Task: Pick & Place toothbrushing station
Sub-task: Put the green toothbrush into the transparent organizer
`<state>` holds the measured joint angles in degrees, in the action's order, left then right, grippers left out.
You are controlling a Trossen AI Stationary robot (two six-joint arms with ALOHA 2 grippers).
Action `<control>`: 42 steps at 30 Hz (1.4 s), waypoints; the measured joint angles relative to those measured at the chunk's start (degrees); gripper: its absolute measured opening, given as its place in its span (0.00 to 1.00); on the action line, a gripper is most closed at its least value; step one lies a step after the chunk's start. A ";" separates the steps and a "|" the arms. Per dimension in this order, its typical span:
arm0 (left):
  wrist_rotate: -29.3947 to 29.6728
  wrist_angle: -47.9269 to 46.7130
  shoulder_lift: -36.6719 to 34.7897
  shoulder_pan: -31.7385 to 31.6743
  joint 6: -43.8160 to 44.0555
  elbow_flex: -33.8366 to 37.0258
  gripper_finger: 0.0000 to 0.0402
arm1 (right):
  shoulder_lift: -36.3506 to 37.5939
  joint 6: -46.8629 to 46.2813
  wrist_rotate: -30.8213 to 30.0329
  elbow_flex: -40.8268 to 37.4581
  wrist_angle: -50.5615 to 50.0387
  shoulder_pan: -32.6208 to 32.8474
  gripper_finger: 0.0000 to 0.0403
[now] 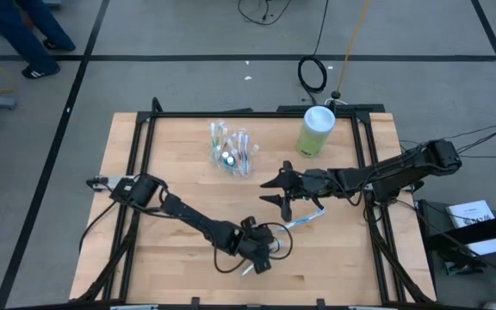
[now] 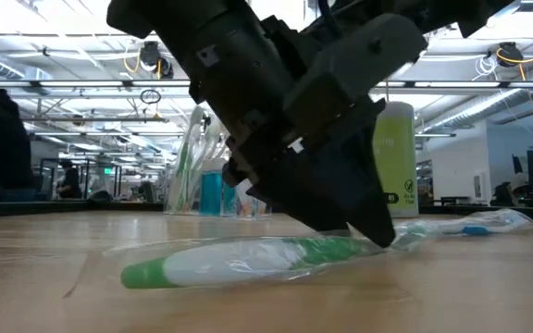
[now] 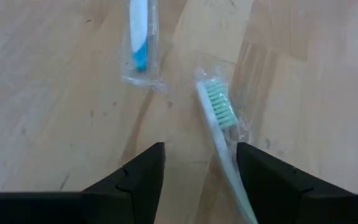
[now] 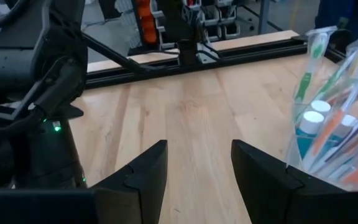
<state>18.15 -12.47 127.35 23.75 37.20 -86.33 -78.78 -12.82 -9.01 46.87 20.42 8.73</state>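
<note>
Left end effector [image 3: 201, 163] open over green toothbrush [image 3: 219, 124]; right end effector [image 4: 197, 163] open.

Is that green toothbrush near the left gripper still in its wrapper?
Yes, wrapped. Clear plastic surrounds the green toothbrush lying flat on the table.

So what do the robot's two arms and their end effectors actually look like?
Both arms are dark, nearly black, and jointed, with thin black cables looping along them. The left end effector and right end effector each have two wedge-shaped black fingers. A small green light glows on the left arm, and its wrist housing carries small white labels.
</note>
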 joint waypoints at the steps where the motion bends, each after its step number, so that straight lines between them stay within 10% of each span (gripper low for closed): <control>1: 0.16 -0.69 0.00 0.00 0.01 -0.01 0.49 | 0.00 0.00 0.03 0.00 -0.01 -0.10 0.42; 18: 1.86 -15.55 -6.16 0.66 -2.23 0.31 0.03 | 0.00 -0.25 0.08 0.00 -0.54 0.03 0.42; 31: 29.68 -35.01 -31.73 6.64 0.34 4.33 0.02 | 0.00 -7.61 0.10 -2.61 -0.55 0.02 0.42; 42: 55.74 -25.00 -57.08 3.22 12.81 33.06 0.01 | 0.00 -9.22 0.10 -2.73 -0.49 0.00 0.42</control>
<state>73.89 -37.47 70.27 26.96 50.02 -53.27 -78.78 -22.04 -8.91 44.14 19.93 8.73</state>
